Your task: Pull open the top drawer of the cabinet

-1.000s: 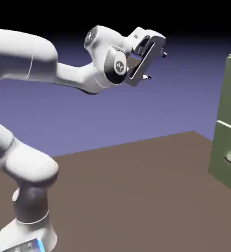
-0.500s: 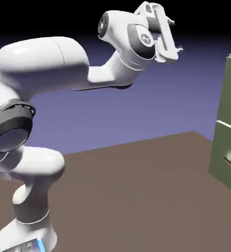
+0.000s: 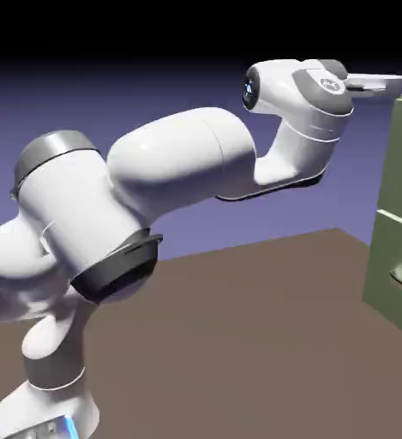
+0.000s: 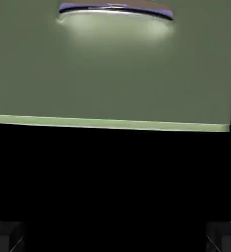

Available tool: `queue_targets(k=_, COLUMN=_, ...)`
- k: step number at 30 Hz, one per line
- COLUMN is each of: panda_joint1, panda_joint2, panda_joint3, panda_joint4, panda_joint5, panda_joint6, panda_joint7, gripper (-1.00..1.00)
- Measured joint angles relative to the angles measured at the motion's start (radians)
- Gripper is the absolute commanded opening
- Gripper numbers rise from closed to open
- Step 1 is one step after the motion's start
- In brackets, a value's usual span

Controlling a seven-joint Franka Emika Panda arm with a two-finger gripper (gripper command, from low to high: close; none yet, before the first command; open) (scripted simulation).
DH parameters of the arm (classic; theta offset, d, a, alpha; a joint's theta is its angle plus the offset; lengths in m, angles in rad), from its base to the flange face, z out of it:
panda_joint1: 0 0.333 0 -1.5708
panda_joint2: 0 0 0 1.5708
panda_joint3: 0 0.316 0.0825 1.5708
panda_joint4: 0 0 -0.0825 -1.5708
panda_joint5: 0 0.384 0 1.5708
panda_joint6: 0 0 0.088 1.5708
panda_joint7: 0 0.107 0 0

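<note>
The white arm stretches level toward the cabinet (image 3: 399,214), its end effector (image 3: 391,84) spread wide and empty, seemingly just short of the top drawer (image 4: 112,64).

- The arm (image 3: 178,171) has swung round toward the cabinet (image 3: 401,214).
- The end effector (image 3: 384,84) has turned level, now just beside the cabinet's top.

**White arm, grey joints**

The arm (image 3: 178,167) is glossy white, built of fat rounded segments. Dark grey bands ring its joints, and a grey cap sits at the wrist. The base (image 3: 45,416) carries a small pale-blue glowing strip. The flat hand piece is light grey.
</note>
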Motion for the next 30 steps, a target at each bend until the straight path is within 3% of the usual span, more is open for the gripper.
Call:
queue_targets(k=17, panda_joint1=0.532, panda_joint2=-0.122, panda_joint3=-0.444, panda_joint4=0.350, panda_joint5=-0.720, panda_joint6=-0.059, panda_joint7=-0.710, gripper=0.00)
queue_targets(k=27, panda_joint1=0.749, panda_joint2=-0.203, panda_joint3=-0.539, panda_joint4=0.677, panda_joint5=-0.634, panda_joint6=0.057, panda_joint7=-0.833, gripper=0.00)
queue_targets(k=28, panda_joint1=0.756, panda_joint2=-0.205, panda_joint3=-0.542, panda_joint4=0.687, panda_joint5=-0.631, panda_joint6=0.060, panda_joint7=-0.836, gripper=-1.00)
queue_targets(k=30, panda_joint1=0.756, panda_joint2=-0.205, panda_joint3=-0.542, panda_joint4=0.687, panda_joint5=-0.631, panda_joint6=0.061, panda_joint7=-0.836, gripper=-1.00)
